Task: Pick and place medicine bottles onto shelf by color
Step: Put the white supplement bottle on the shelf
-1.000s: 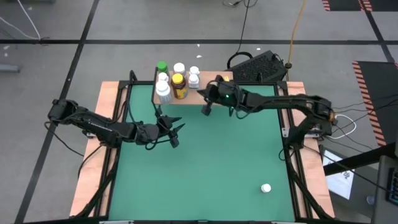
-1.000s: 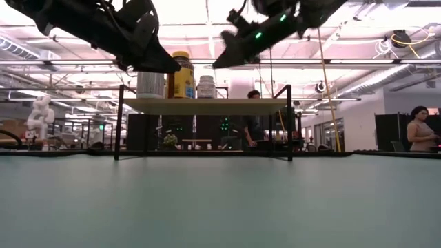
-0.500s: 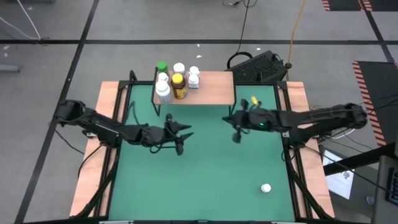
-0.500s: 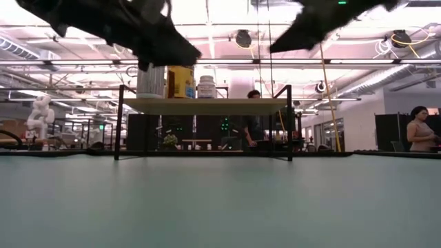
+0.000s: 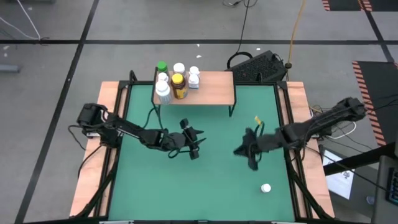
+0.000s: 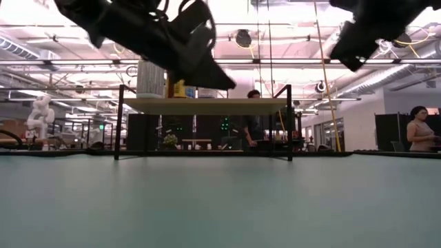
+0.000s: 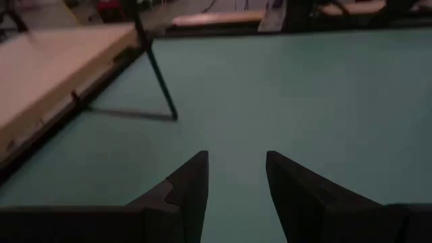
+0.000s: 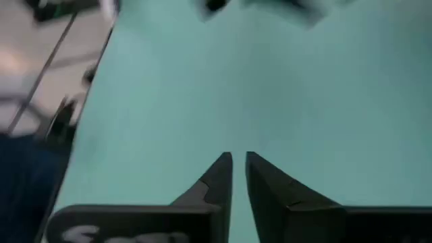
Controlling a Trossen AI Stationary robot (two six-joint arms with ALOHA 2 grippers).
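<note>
seven bottles (image 5: 174, 81) crowd the left end of the shelf (image 5: 210, 88); one white bottle (image 5: 266, 187) lies loose on the mat. right gripper (image 5: 250, 158) hangs near it, fingers barely apart, empty; too narrow a gap could knock it rolling. left gripper (image 5: 197, 140) hovers mid-table, spread, empty.

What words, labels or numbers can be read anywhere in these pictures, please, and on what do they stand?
None can be read.
Amber bottle on the shelf: its label is too small to read.
White bottles on the shelf: any labels are too small.
Lone white bottle on the mat: no text visible.
</note>
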